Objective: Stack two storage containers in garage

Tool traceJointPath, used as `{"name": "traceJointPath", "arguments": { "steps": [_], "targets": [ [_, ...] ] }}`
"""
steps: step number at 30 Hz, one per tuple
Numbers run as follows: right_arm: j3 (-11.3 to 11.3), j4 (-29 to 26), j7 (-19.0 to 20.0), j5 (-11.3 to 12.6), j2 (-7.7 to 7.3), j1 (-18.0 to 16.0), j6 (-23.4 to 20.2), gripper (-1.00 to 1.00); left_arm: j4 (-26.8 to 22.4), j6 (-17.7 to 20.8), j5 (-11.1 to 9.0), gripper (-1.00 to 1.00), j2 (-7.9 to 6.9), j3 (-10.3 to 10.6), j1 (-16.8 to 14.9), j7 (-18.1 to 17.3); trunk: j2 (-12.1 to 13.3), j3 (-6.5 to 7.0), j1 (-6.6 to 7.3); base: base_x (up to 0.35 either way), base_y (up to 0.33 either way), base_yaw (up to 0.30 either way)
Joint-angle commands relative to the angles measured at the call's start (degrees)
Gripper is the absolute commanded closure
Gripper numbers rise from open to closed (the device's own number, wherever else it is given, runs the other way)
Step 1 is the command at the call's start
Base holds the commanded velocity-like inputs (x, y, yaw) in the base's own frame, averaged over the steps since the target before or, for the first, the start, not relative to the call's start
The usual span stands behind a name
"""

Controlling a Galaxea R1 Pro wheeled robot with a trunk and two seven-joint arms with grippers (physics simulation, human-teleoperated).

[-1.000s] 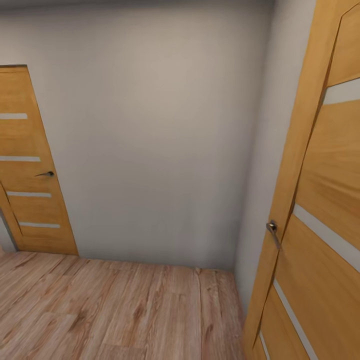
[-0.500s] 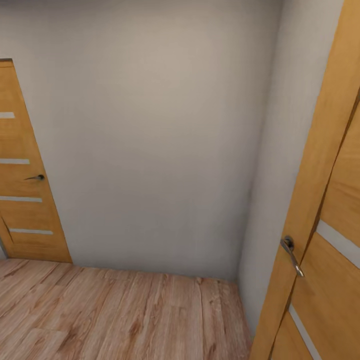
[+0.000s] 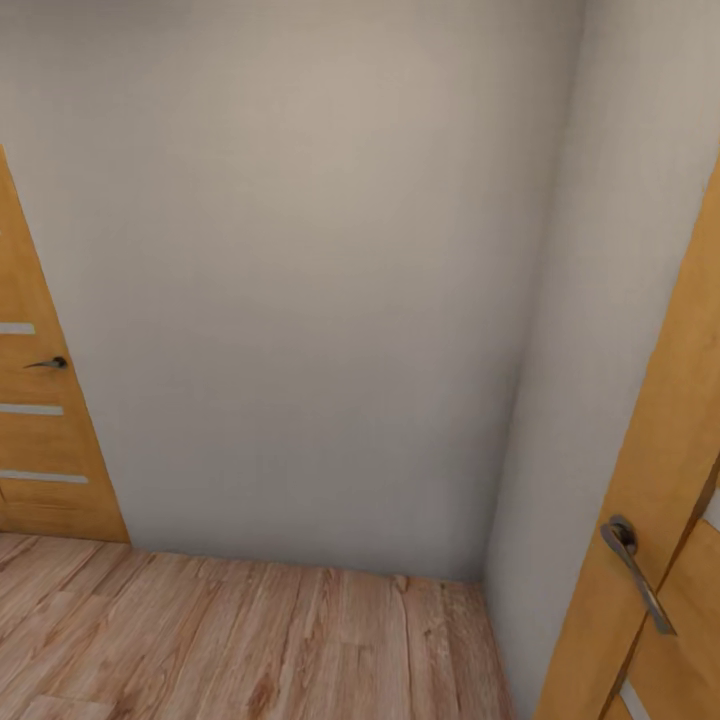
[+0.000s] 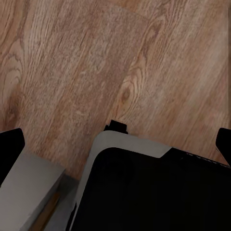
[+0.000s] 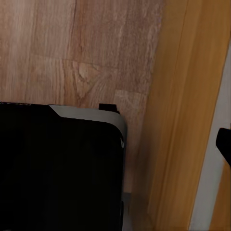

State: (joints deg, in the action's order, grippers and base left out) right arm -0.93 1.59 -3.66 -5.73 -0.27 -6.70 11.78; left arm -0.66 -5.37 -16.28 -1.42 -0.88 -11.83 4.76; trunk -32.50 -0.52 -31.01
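The two storage containers are out of view, and so are the garage and its floor. My left gripper (image 4: 116, 144) hangs over light wood planks (image 4: 72, 62); its black fingertips (image 4: 10, 147) sit far apart at the picture's edges, open, with nothing between them. In the right wrist view one black fingertip (image 5: 224, 144) of my right gripper (image 5: 115, 144) stands at the edge beside a wooden door (image 5: 187, 120). That gripper is open too and holds nothing.
A pale grey wall (image 3: 300, 300) stands close ahead and meets a side wall (image 3: 600, 330) in a corner. A slatted wooden door (image 3: 35, 420) is at the left, another door (image 3: 670, 480) with a metal handle (image 3: 635, 570) close on the right. My dark base (image 4: 154, 192) fills part of both wrist views.
The whole head view has shifted: the wall fills more of it, both doors have slid toward the edges and the floor line sits lower. The camera has moved closer to the corner.
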Motion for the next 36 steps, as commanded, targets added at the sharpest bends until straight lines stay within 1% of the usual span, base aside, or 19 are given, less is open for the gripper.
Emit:
{"name": "traceJointPath", "arguments": {
  "steps": [1,21,26,36],
  "targets": [
    [-0.1,0.2,-0.3,-0.6,0.0,-0.1,0.3,-1.0,0.0,-0.2,-0.2,-1.0,0.01,-0.1,0.0,0.1,-0.1,-0.05,-0.05,0.322,0.0,0.0],
    [-0.1,0.2,-0.3,-0.6,0.01,-0.1,0.2,-1.0,0.0,-0.3,-0.2,-1.0,0.01,-0.1,0.0,0.1,-0.1,-0.05,-0.05,0.322,0.0,0.005],
    [-0.1,0.2,-0.4,-0.5,0.01,-0.1,0.1,-1.0,0.0,-0.4,-0.2,-1.0,0.01,0.0,0.0,0.1,-0.1,-0.05,-0.05,0.321,0.0,0.187],
    [-0.1,0.2,-0.4,-0.5,0.01,-0.1,0.0,-1.0,0.0,-0.5,-0.2,-1.0,0.01,0.0,0.0,0.1,-0.1,-0.05,-0.05,0.259,0.0,0.265]
  ]
}}
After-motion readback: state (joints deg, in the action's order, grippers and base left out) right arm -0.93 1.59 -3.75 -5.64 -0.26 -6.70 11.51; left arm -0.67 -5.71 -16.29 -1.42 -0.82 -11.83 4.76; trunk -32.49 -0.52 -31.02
